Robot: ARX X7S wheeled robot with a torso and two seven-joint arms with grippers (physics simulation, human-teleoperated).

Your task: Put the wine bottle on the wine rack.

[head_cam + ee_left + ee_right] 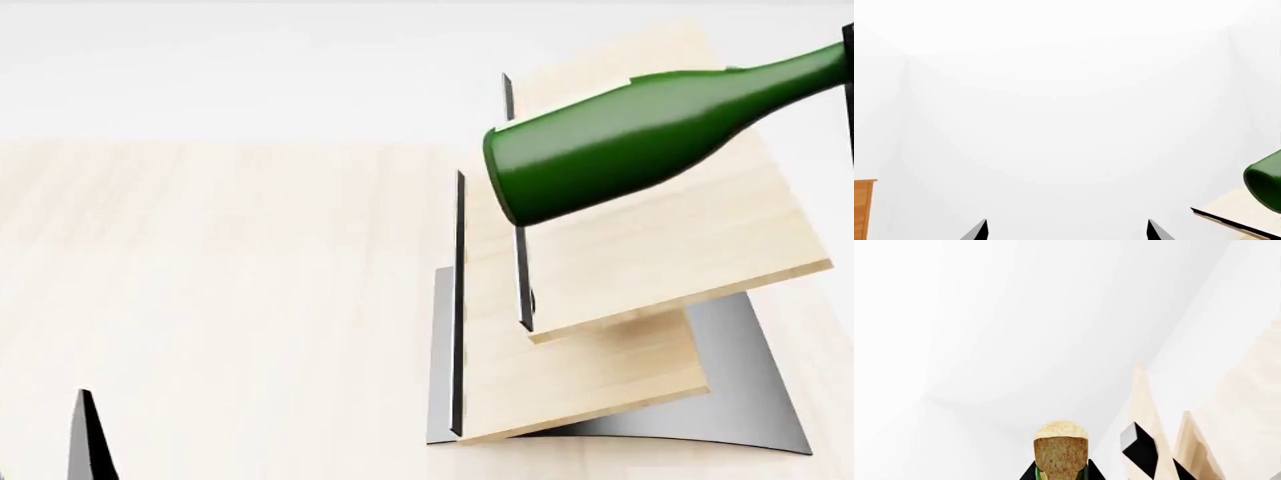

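Note:
The wine bottle (627,135), dark green glass, lies tilted over the upper pale wood panel of the wine rack (667,270), base toward the left and neck rising to the right edge. Whether it touches the panel I cannot tell. In the right wrist view its tan cork top (1061,447) sticks out between the black fingers (1095,472) of my right gripper (1061,472), which is shut on the neck. My left gripper (1066,231) is open with nothing between its fingertips; the bottle's base (1264,182) and a rack panel (1237,210) show off to one side.
The rack's lower panel (587,385) and curved grey metal base (754,400) rest on a pale wood table (214,300). Thin black edges (458,300) stand up along the panels' left side. A brown cabinet (862,210) shows in the left wrist view. One left fingertip (88,435) pokes up at the front left.

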